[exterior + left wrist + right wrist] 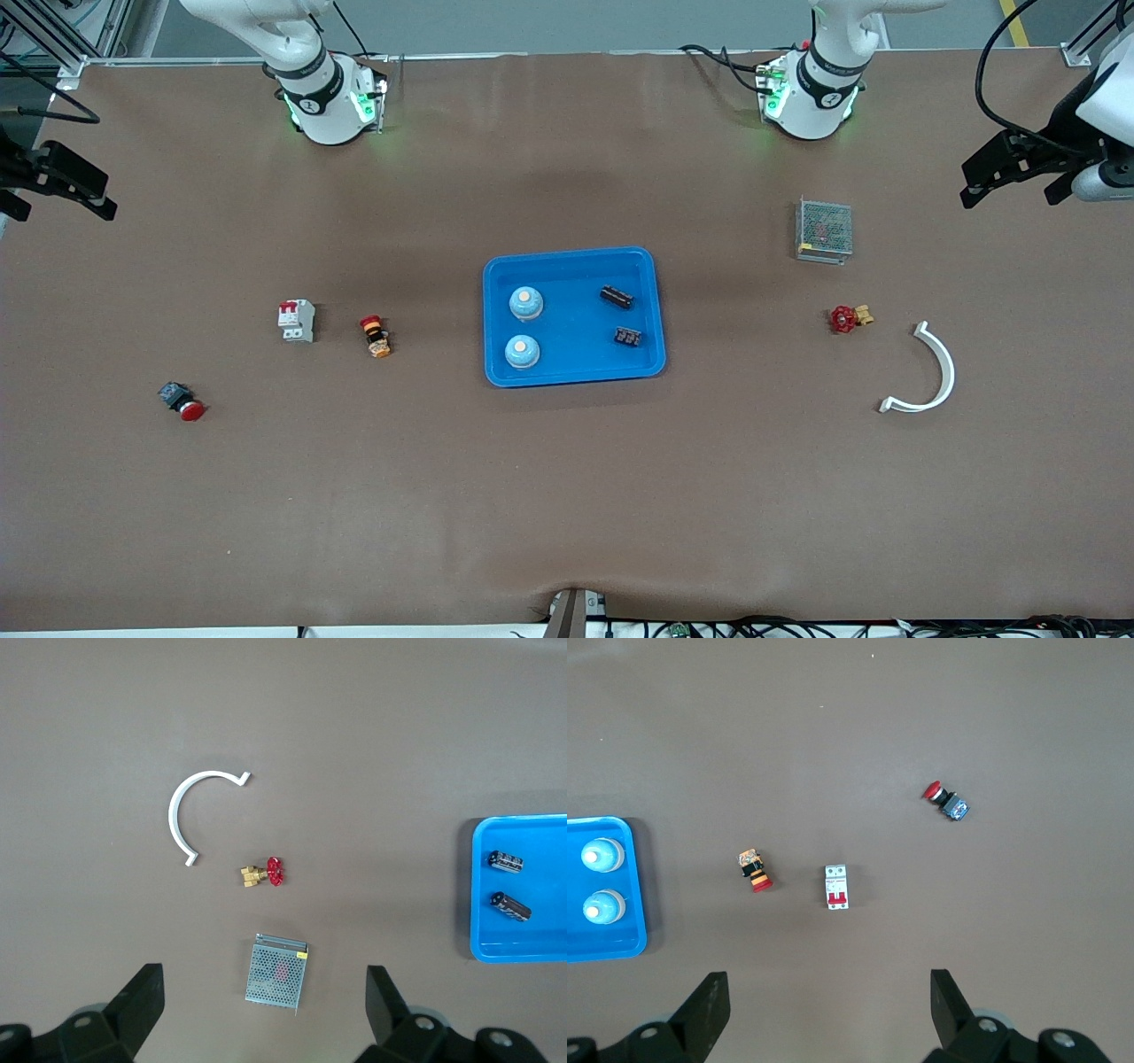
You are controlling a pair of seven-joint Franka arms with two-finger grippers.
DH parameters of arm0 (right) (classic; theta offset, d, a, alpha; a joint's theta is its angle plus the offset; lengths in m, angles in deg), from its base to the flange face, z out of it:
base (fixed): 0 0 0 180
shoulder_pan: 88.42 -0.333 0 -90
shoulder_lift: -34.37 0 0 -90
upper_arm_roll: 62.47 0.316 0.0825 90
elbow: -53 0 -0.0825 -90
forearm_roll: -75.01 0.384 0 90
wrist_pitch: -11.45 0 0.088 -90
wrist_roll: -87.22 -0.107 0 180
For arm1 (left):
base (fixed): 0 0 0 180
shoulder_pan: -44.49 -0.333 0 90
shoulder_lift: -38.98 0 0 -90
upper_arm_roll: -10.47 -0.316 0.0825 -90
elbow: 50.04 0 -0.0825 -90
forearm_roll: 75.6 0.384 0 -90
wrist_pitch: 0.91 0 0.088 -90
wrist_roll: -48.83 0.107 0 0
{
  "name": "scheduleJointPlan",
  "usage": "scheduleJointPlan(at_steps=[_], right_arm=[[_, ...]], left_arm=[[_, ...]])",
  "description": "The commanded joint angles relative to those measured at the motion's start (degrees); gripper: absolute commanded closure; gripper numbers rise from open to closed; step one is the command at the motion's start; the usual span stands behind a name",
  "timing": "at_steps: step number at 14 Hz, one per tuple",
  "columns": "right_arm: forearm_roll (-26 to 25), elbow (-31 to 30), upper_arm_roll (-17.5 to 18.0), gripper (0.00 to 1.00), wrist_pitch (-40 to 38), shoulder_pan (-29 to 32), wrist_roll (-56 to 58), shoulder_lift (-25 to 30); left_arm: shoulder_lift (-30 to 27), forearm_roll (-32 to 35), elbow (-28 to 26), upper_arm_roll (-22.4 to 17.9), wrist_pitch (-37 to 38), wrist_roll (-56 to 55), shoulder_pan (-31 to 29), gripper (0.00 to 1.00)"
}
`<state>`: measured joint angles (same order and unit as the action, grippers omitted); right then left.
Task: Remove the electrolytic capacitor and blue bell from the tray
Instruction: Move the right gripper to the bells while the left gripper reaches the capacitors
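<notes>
A blue tray [576, 359] lies mid-table. In it are two light-blue bells [525, 303] [522, 352] toward the right arm's end and two dark capacitors [617, 296] [628, 337] toward the left arm's end. The left wrist view shows the tray's rim [476, 895] and both capacitors [506, 860] [512, 905]. The right wrist view shows the tray's edge [638, 904] and both bells [602, 854] [602, 907]. My left gripper [1010, 197] [264, 979] hangs open and empty over its end of the table. My right gripper [58, 208] [827, 985] hangs open and empty over the other end.
Toward the left arm's end lie a metal mesh box [824, 229] [276, 971], a red-handled valve [849, 317] and a white curved piece [939, 372]. Toward the right arm's end lie a white breaker [297, 320], an orange-and-red button [376, 336] and a red pushbutton [182, 401].
</notes>
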<state>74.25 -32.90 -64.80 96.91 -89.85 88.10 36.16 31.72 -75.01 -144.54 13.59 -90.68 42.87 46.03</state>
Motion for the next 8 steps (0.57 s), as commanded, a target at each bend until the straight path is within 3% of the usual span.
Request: scheduleJointPlan(at_steps=[1, 8], right_arm=[[0.66, 1.62, 0.49, 0.0, -1.08, -0.05, -4.19, -1.17], [0.67, 1.35, 0.49, 0.0, -3.28, -1.37, -4.31, -2.13]], left_arm=[[0.23, -0.94, 1.07, 0.13, 1.35, 0.52, -0.05, 0.0], [4.0, -0.24, 1.77, 1.09, 1.88, -0.1, 0.75, 0.0]])
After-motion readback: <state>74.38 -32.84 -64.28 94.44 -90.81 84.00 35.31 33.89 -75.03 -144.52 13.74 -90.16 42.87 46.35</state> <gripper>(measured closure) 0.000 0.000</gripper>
